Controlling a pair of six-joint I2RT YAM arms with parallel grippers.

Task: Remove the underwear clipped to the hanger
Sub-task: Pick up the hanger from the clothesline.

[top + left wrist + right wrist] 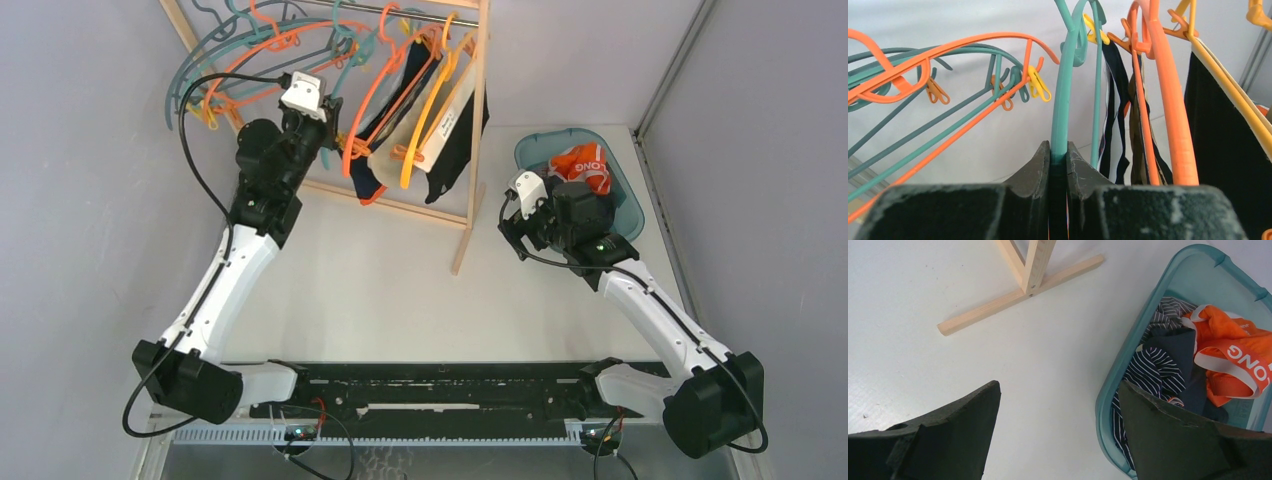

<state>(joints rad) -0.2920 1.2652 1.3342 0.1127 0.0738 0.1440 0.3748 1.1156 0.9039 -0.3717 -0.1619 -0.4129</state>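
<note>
Top camera first. Plenty of bare table (400,290) in front of the wooden rack (478,130), walls close on both sides, and a teal bin (625,200) tucked into the far right corner. The hanging underwear (455,140) sits bunched at the right end of the rail, dark and beige pieces on orange and yellow hangers; a cluster of bare hangers (230,70) fans out to the left. The left arm (225,290) stretches up and away to the rail, wrist right among the hangers. The right arm (650,300) is bent, wrist low just beside the bin.

Left wrist now. The left gripper (1058,150) is pinched tight on a teal hanger (1060,110), its bar wedged between the two pads. Crowded here: an orange hanger (1173,125) hangs just to the right, then a black brief (1218,125) edged in beige, with thin navy strips (1113,100) between. Small yellow and orange clips (1038,85) dangle on the empty hangers to the left.

Right wrist. The right gripper (1058,390) is spread wide, holding nothing, over bare table. The rack's foot (1018,297) lies ahead, well apart. The bin's rim passes under the right finger (1168,435); inside lie navy striped briefs (1153,365) and an orange pair (1228,340) with a white lettered band.
</note>
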